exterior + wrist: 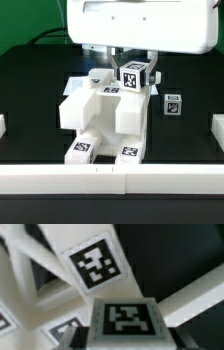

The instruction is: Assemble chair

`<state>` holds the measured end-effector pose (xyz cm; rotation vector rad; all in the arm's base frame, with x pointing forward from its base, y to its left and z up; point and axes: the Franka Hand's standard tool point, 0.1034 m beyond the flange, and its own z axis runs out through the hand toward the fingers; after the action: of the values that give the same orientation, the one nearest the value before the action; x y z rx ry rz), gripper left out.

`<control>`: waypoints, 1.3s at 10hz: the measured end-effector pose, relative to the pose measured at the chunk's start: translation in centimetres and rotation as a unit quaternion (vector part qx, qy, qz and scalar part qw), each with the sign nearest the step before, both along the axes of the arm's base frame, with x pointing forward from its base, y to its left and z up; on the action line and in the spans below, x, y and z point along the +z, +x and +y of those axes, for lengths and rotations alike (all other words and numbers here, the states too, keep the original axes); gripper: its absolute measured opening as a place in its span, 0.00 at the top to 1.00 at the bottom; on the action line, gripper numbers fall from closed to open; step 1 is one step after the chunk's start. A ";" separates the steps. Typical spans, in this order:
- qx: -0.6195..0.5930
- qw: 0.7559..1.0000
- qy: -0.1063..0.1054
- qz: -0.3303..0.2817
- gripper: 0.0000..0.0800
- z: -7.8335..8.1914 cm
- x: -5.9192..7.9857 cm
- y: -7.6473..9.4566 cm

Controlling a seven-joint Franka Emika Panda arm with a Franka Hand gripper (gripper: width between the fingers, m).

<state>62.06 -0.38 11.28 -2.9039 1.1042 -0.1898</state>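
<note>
White plastic, the small cube [133,78] looks light, stiff and slick, and the gripper [134,70] is clamped across its flat sides, sensibly.

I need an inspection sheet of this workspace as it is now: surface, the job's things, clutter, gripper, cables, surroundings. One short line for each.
Surface: black table, with a white low wall along the front.
Job's things: partly built white chair at the centre; small tagged cube above it; another small tagged piece lying loose at the exterior view's right.
Clutter: nothing seen.
Gripper: gripper closed on the small tagged cube, over the chair.
Cables: thin dark line at the back, possibly a cable.
Surroundings: green backdrop; white block at the exterior view's right edge.
</note>
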 end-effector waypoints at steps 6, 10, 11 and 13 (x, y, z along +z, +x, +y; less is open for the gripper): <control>-0.152 0.988 0.022 0.001 0.56 0.3 -0.1 -0.1; -0.060 0.998 0.011 0.001 0.20 1.0 0.0 0.0; -0.015 1.000 0.004 0.001 0.19 1.1 0.1 0.0; 0.073 0.997 -0.009 0.000 0.19 1.4 0.4 0.1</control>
<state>62.19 1.05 11.66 -2.9843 0.8888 -0.1948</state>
